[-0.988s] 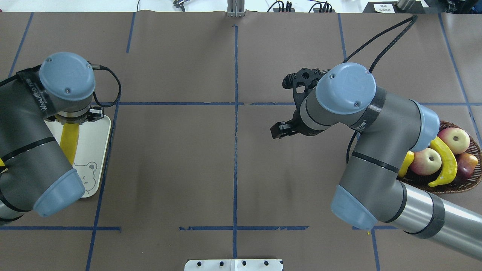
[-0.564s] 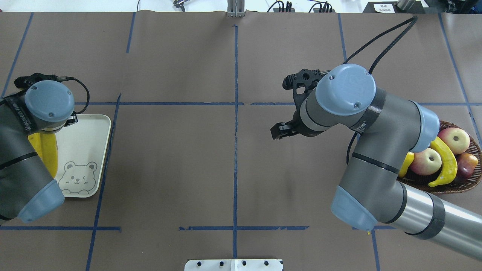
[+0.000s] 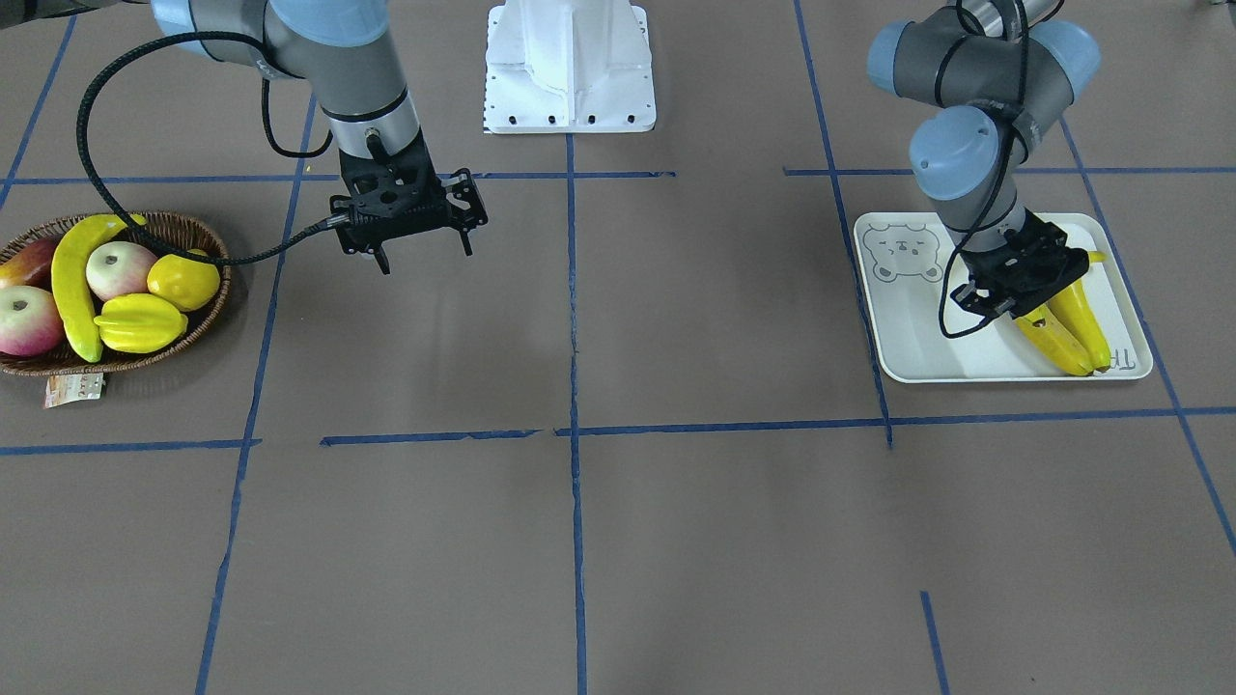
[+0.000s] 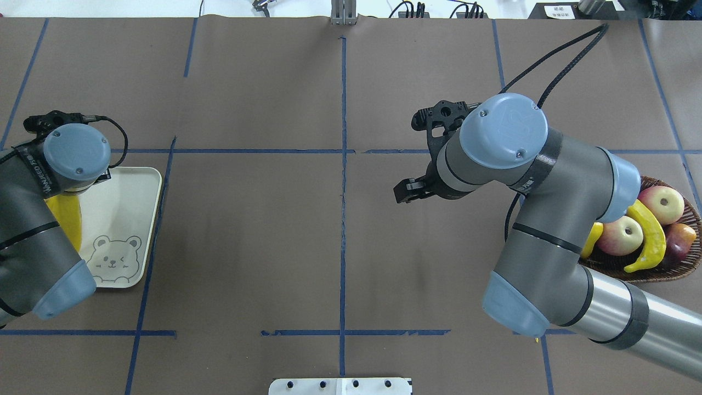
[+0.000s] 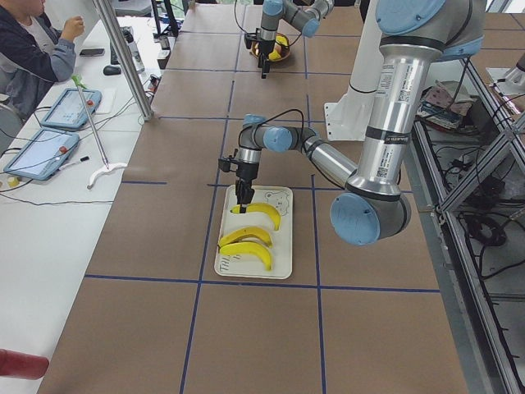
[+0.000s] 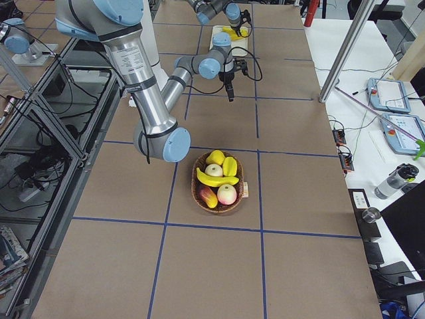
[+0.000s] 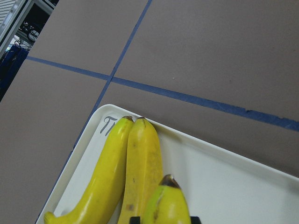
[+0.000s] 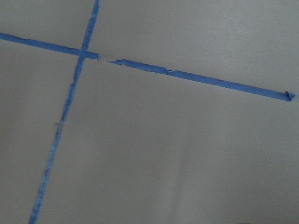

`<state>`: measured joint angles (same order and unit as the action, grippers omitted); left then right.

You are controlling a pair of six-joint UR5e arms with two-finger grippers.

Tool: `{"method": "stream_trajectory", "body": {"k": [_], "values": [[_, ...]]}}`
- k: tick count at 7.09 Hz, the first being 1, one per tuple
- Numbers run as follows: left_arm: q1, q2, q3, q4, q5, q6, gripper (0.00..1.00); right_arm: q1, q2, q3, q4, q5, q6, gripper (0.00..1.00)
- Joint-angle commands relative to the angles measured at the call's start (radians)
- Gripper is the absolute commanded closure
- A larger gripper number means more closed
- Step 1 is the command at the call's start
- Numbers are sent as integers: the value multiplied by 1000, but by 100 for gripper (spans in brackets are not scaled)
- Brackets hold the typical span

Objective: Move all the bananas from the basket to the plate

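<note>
Brown table [image 4: 247, 247] gridded with blue tape [image 4: 343, 219]; white desk [image 5: 41, 246] alongside.

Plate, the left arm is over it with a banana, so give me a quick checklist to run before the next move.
1. Third banana over the plate: ok, it sits between the left gripper fingers, beside two lying bananas.
2. Third banana resting on the plate: cannot tell.
3. Left gripper's grip released: cannot tell.
4. Free space on the plate: ok, the half by the bear is bare.
5. Right gripper open and empty: ok.
6. Basket free of bananas: not ok, one banana is in it.
</note>
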<state>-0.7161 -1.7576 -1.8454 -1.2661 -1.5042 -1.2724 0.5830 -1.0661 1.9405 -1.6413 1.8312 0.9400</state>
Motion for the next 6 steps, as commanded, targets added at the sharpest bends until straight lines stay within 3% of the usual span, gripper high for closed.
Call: {"method": "stream_trajectory", "body": {"k": [1,2,3,6], "values": [[3,35,3,-2,10,11,79,0,-2,0,0,-1,0,0],[4,40,2,-3,10,55,55,0,-2,0,0,-1,0,0],[4,38,2,-7,9,86,1,-2,-2,0,0,-1,0,0],[-2,24,-21,-22,-1,162,0,-2,-2,-5,0,-1,0,0]]}}
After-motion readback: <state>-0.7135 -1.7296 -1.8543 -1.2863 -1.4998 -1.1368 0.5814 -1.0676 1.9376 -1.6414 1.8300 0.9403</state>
